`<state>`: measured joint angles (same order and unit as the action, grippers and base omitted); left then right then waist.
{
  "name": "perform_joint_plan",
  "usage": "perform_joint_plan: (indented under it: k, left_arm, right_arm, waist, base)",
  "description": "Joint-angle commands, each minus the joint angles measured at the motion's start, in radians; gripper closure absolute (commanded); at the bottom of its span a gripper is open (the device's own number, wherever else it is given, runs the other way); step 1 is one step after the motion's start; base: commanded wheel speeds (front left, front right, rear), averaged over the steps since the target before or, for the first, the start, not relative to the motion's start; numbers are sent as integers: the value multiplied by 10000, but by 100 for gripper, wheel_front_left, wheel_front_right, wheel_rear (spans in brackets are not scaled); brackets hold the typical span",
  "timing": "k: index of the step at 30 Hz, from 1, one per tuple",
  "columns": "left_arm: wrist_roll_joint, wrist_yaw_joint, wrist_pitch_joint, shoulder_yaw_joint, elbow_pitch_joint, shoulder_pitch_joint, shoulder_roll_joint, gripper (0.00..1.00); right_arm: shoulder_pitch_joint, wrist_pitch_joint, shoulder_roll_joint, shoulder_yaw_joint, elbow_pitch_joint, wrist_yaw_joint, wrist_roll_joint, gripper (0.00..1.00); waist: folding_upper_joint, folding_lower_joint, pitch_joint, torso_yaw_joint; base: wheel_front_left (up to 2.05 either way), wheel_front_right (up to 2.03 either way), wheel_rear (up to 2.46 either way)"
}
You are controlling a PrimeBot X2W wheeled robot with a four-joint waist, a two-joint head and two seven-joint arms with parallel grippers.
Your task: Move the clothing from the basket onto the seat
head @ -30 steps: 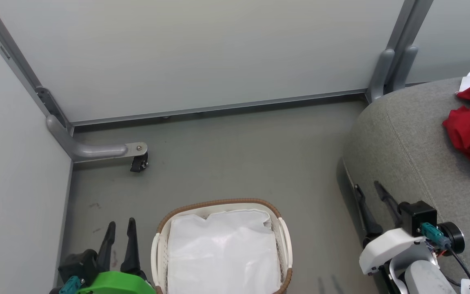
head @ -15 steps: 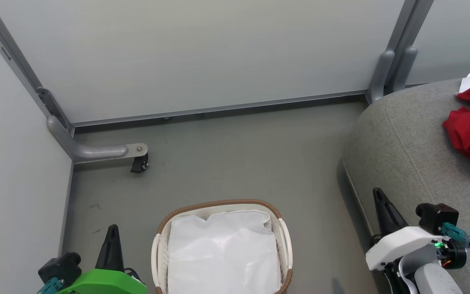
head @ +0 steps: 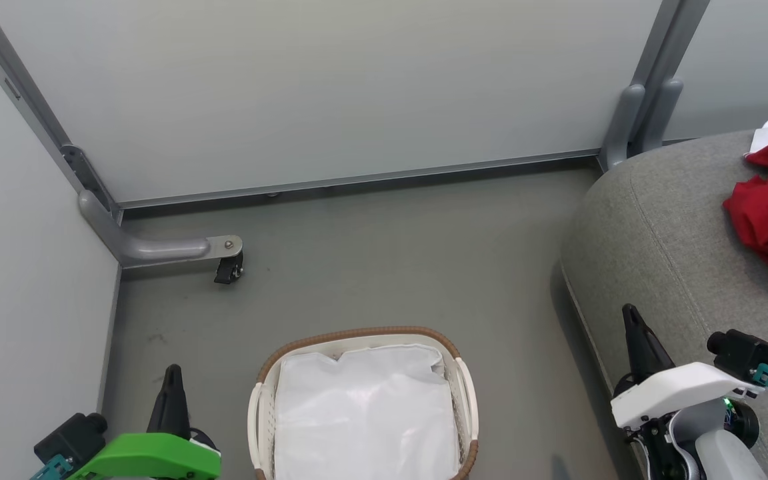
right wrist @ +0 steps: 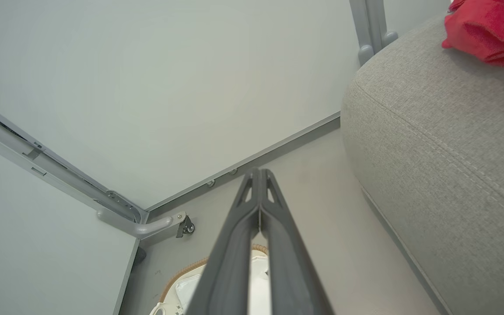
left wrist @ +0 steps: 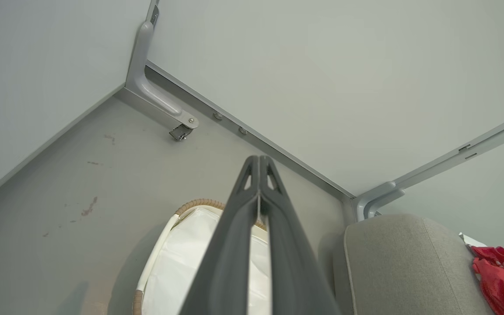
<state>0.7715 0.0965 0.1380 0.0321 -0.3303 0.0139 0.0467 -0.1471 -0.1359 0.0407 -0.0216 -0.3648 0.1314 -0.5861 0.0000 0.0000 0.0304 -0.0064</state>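
Your left pincer (head: 172, 372) and right pincer (head: 631, 313) are pressed together, empty. The basket (head: 364, 332) stands between them; red clothing (head: 767, 207) lies on the grey seat (head: 657, 233).

Grey floor (head: 371, 267), faint scuffs (left wrist: 89, 206); pale partition panels (head: 331, 87) meet at corner; grey metal foot (head: 157, 248) with black caster (head: 227, 270).

Both arms held low — left gripper (head: 172, 373) and right gripper (head: 629, 315) closed tight, empty.
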Motion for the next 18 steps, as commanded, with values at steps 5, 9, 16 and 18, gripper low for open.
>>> perform_joint_plan:
  k: [5, 9, 16, 18]
  left_arm:
    - [875, 64, -248, -187, 219, 397, 28, 100]
    - [1353, 87, -389, -266, 264, 437, 30, 100]
    - [2126, 113, -627, -403, 333, 516, 33, 100]
    - [2333, 118, -688, -442, 351, 535, 33, 100]
  right_arm:
    - [20, 237, 62, -118, 276, -4, -1041, 100]
    - [45, 378, 66, -171, 336, -4, -1623, 100]
    - [82, 613, 73, -253, 438, -5, -2566, 100]
    - [94, 681, 75, -277, 464, -5, -2834, 100]
  waist:
    - [0, 0, -15, 4]
    - [0, 0, -26, 6]
    - [0, 0, -45, 11]
    - [0, 0, -51, 12]
  base:
    - [0, 0, 0]
    - [0, 0, 0]
    - [0, 0, 0]
    - [0, 0, 0]
